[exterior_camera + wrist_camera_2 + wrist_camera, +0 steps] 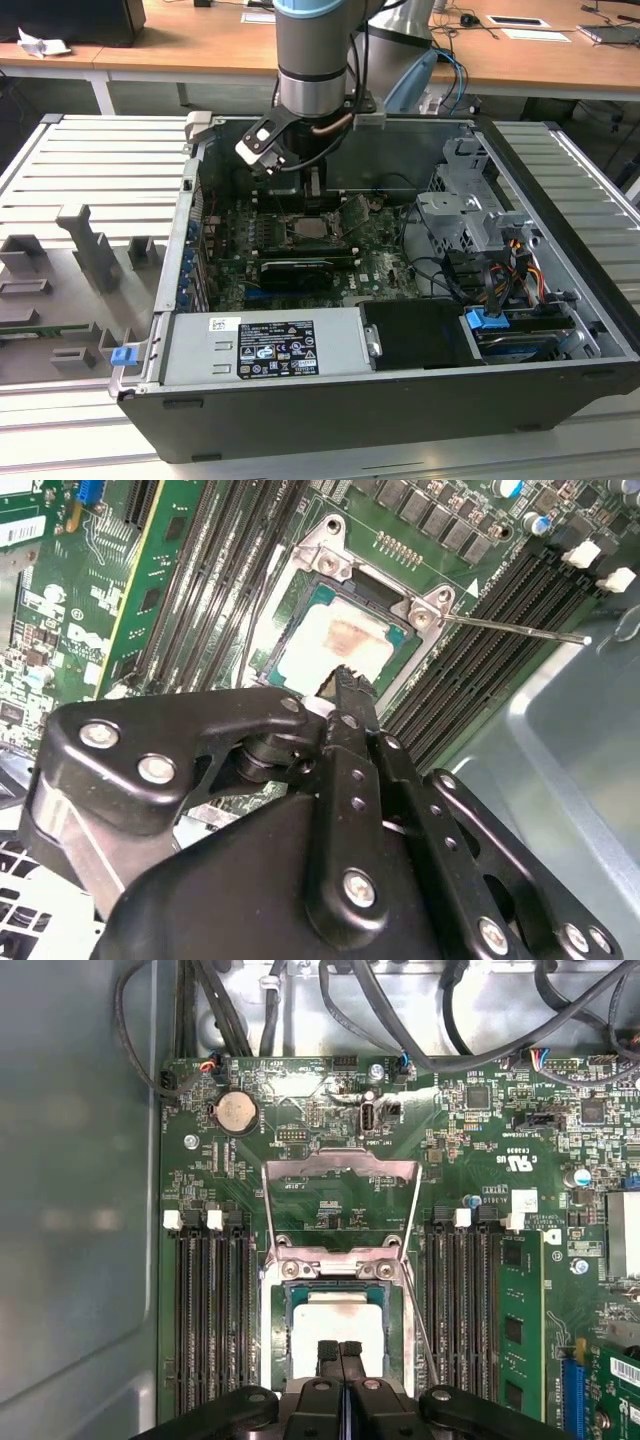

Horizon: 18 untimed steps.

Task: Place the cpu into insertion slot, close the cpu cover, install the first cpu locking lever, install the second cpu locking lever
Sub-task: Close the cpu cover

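The cpu lies flat in the insertion slot, its silver top smeared with pale paste; the second wrist view shows the cpu the same way. The cpu cover, a silvery frame, stands swung open beyond the slot's hinge. A thin locking lever runs unlatched beside the slot, and the lever sticks out as a bare rod. My gripper hangs just over the cpu's near edge with its black fingers pressed together and nothing between them. In the exterior view the gripper reaches down into the case above the slot.
Black memory slots flank the socket on both sides, one holding a green module. Cables cross the board's far edge near a coin battery. The case wall, a drive cage and the power supply hem in the board.
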Each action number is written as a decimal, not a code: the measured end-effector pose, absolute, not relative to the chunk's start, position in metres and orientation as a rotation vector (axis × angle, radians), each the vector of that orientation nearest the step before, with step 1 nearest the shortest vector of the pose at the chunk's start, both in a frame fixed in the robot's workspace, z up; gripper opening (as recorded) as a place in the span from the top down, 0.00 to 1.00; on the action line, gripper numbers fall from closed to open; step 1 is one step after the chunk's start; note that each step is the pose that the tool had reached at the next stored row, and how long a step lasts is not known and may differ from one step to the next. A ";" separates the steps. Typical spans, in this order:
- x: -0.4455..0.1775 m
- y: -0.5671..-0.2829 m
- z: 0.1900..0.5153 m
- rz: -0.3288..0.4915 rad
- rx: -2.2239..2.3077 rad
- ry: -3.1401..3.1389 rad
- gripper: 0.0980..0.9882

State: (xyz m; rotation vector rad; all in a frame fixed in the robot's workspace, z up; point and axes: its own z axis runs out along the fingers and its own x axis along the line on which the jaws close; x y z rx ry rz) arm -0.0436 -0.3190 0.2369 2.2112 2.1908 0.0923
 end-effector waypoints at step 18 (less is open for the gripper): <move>-0.044 -0.319 0.242 0.090 2.210 2.190 0.99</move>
